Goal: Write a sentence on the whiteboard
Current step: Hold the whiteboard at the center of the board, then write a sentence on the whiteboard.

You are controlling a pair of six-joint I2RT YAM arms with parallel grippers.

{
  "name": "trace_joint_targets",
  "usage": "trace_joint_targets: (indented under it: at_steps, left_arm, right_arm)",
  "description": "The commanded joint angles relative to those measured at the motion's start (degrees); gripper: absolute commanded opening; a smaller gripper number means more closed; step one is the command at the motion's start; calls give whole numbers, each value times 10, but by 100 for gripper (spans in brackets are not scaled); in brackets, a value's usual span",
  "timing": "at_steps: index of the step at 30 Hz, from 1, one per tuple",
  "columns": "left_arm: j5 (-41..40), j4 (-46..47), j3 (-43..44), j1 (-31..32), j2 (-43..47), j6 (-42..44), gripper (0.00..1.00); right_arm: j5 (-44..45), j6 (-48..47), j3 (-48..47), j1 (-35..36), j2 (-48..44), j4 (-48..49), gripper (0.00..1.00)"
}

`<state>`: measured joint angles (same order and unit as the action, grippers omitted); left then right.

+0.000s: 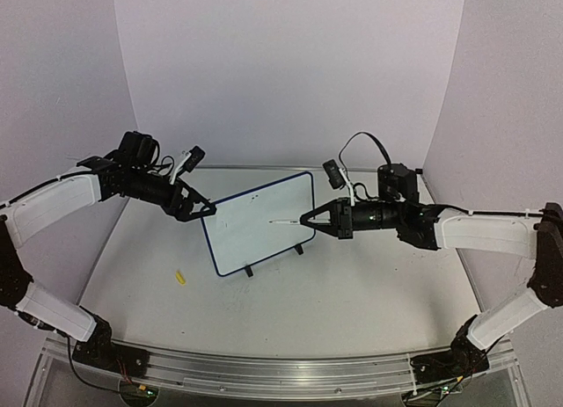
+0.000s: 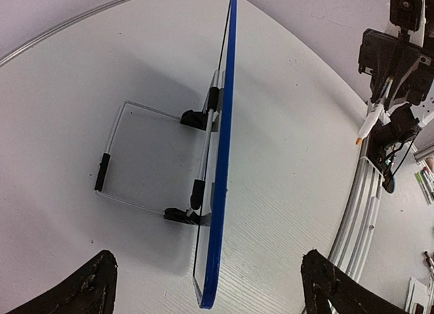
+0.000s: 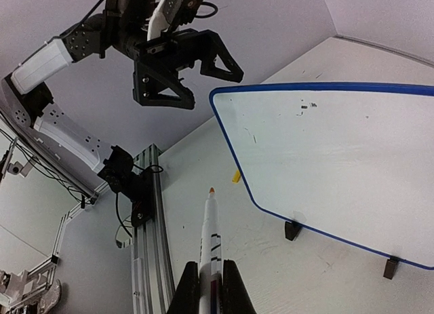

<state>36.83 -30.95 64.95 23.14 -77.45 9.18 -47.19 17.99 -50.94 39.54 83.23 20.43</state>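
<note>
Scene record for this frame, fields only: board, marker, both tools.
whiteboard: upright on wire stand, mid table
board face: no writing legible, few specks
left tool: open, by board's upper left corner
right tool: shut on marker, tip aimed at board, not touching
yellow cap: loose on table, left of board

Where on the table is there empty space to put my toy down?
The widest bare patch of table lies between the whiteboard and the metal rail in front, beside the small yellow cap. It is crowded around the whiteboard: the left tool hangs open at its edge, and the right tool points a marker at it.
</note>
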Motion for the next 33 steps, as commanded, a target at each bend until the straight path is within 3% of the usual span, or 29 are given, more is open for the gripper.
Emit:
trace_joint_targets:
  at_steps: [1, 3, 12, 23, 33]
  left_arm:
    - [23, 18, -1, -1, 3, 23, 93]
    - [21, 11, 2, -2, -8, 25, 87]
    - [8, -24, 13, -2, -8, 41, 42]
    - [-2, -41, 16, -2, -6, 61, 2]
    - [-2, -54, 15, -2, -9, 83, 0]
  right_arm:
    - [3, -8, -43, 21, 32, 39, 0]
    - [-1, -10, -54, 28, 50, 40, 0]
    - [10, -18, -105, 53, 112, 48, 0]
    - [43, -35, -163, 77, 180, 51, 0]
    - [51, -48, -213, 85, 226, 51, 0]
